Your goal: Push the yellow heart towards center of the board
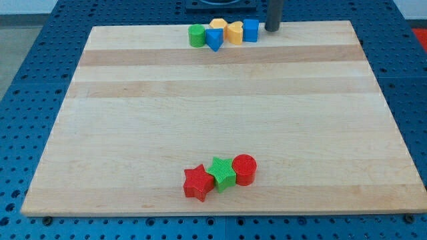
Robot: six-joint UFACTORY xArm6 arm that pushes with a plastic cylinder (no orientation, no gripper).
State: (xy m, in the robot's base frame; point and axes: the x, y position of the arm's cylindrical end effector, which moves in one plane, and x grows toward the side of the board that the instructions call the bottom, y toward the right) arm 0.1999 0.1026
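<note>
Tip [273, 29] sits at the view's top edge of the counter [220, 113], just right of the blue cube [251, 30]. We carry no hand on this rig, only the rod, so nothing is spread or pinched.

Top cluster, left to right: green cylinder [196, 36], blue triangle [213, 40], two yellow blocks, blue cube. We take the yellow block just left of the blue cube to be the yellow heart; the other yellow piece [234, 32], behind the triangle, is a hexagon.

Key relation: from our tip the heart lies at about 9 o'clock, with the blue cube between. Board centre lies at about 6 o'clock from the heart. So our tip likely needs to get to the heart's 12 o'clock side, right at the board edge, before pushing down the view. The blue triangle sits by the heart's left side and would probably ride along.

Red star [197, 183], green star [222, 173] and red cylinder [245, 169] sit near the view's bottom, close together.
</note>
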